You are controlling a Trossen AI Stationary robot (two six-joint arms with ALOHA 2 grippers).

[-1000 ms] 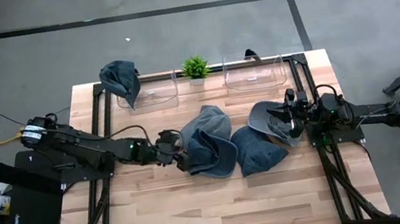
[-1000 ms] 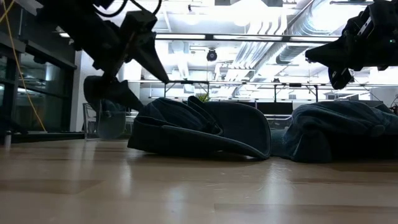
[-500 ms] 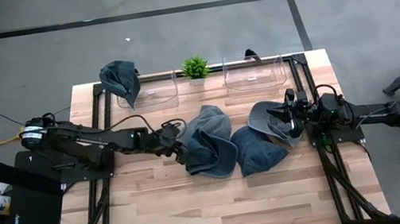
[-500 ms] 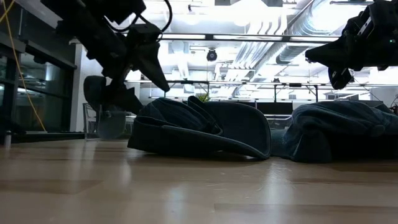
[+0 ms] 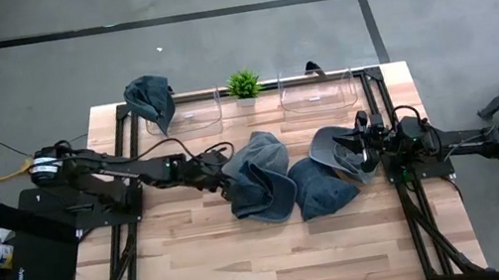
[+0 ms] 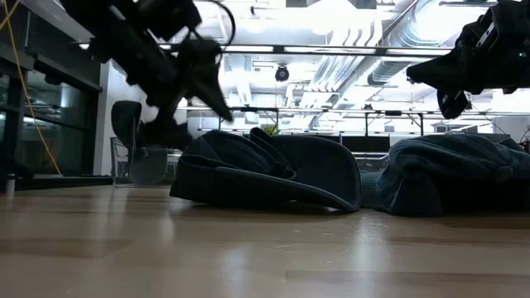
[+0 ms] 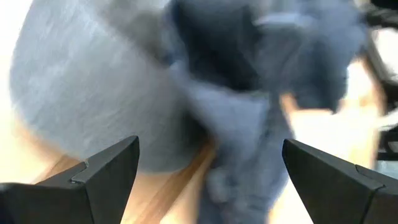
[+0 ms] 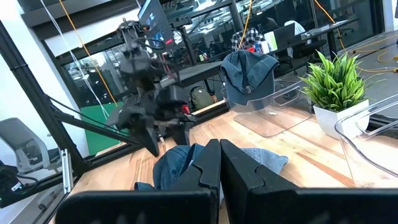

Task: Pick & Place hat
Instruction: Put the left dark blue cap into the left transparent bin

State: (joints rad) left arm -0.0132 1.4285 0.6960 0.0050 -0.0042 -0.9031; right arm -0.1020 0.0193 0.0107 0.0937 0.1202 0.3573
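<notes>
Several blue denim hats lie in a heap mid-table: one big hat [image 5: 261, 180] [image 6: 265, 170], a second hat [image 5: 323, 189] to its right, and a greyer hat [image 5: 334, 145] beyond. Another hat [image 5: 150, 97] hangs over the left clear bin's rim [image 5: 188, 120]. My left gripper [image 5: 227, 177] [image 7: 211, 180] is open at the big hat's left edge, whose cloth [image 7: 93, 106] fills the view between the fingers. My right gripper [image 5: 363, 149] [image 8: 219, 165] is shut and hovers above the greyer hat [image 6: 451, 83].
Two clear bins stand along the far edge, the left bin and the right bin [image 5: 318, 94], with a small potted plant [image 5: 243, 84] between them. Bare wood [image 5: 268, 258] lies near the front edge. A dark frame rail [image 5: 411, 205] runs along the table's right side.
My left gripper has swung toward the table's far edge and a little right, closing in on the big hat's left side, still open. The hats and my right arm have kept still.
</notes>
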